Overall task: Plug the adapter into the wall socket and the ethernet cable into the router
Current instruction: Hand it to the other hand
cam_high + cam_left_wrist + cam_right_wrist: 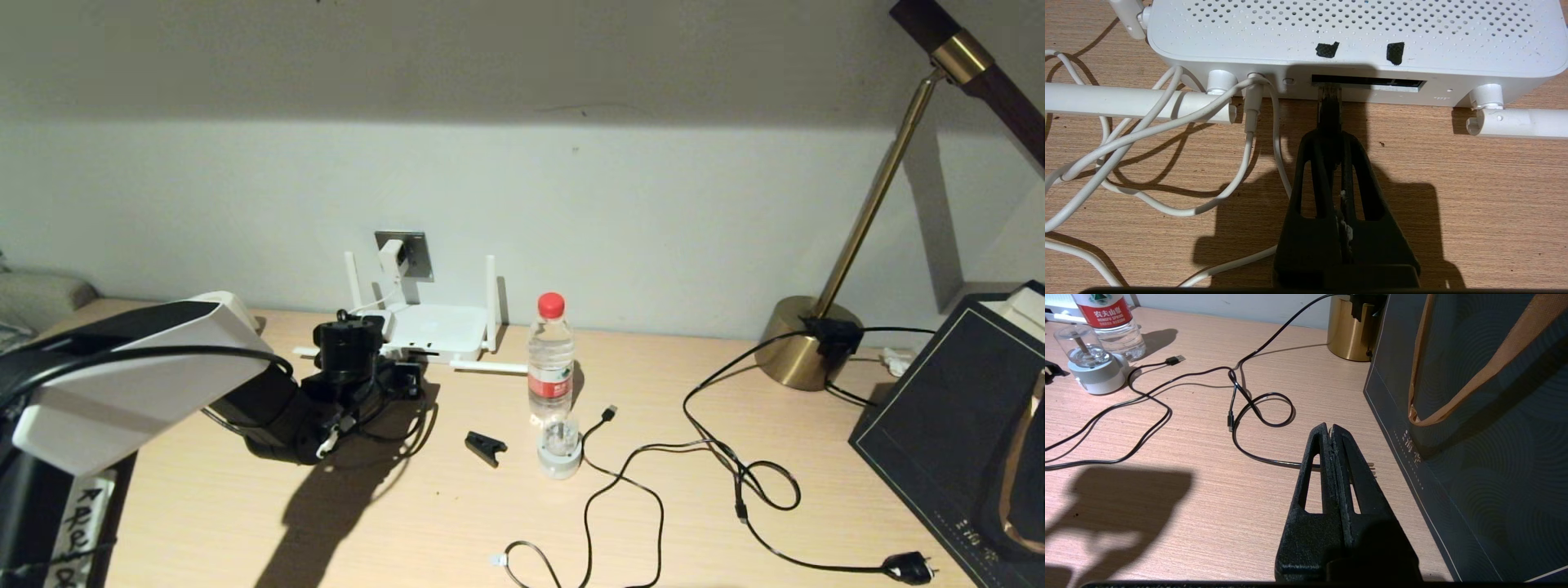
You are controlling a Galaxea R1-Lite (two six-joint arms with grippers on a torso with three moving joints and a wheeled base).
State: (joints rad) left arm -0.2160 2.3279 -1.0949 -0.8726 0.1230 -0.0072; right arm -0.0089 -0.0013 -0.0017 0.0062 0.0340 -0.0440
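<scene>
The white adapter (393,255) sits in the grey wall socket (416,253) on the back wall, and its thin white cord (1252,106) runs into the router (430,329) (1355,32). My left gripper (406,377) (1329,136) is at the router's port edge, shut on the ethernet cable's connector (1329,104). The connector's clear tip is at the mouth of the dark port slot (1372,81). The rest of the cable is hidden behind the fingers. My right gripper (1329,428) hovers shut and empty over the table at the far right.
A water bottle (550,359), a small white device (560,453) and a black clip (485,447) stand right of the router. A thin black USB cable (608,412) and a lamp cord with a black plug (908,566) loop across the table. Brass lamp base (804,343), dark bag (963,408).
</scene>
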